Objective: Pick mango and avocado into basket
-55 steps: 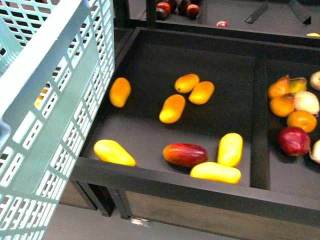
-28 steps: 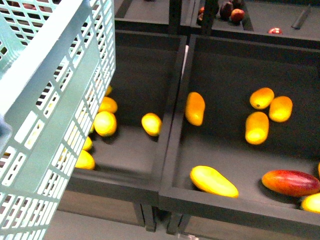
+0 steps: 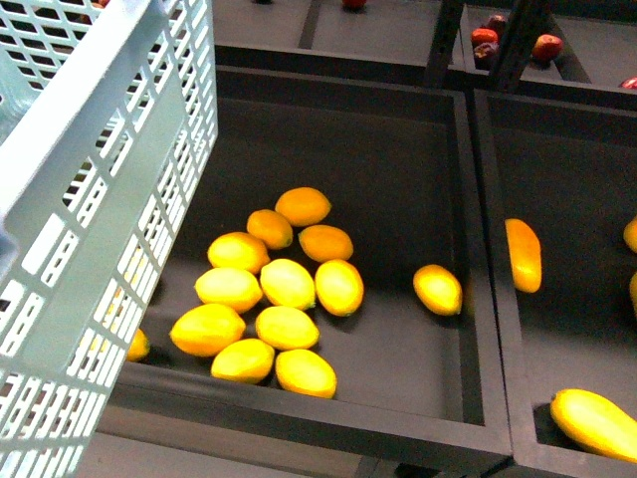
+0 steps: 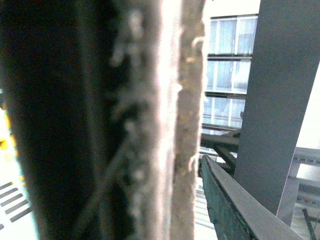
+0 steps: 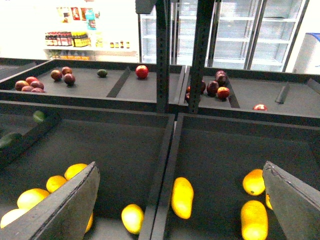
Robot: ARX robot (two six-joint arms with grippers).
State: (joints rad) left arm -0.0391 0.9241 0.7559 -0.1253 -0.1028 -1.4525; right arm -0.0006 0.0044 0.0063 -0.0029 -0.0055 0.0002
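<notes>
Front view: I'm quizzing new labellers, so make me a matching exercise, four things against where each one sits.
Things:
1 basket
2 heap of yellow fruit
3 red apples
4 orange mango

Places:
A back shelf
B right-hand bin, beside the divider
C left edge, nearest the camera
D middle bin

Pairs: 1-C, 2-D, 3-A, 4-B.
</notes>
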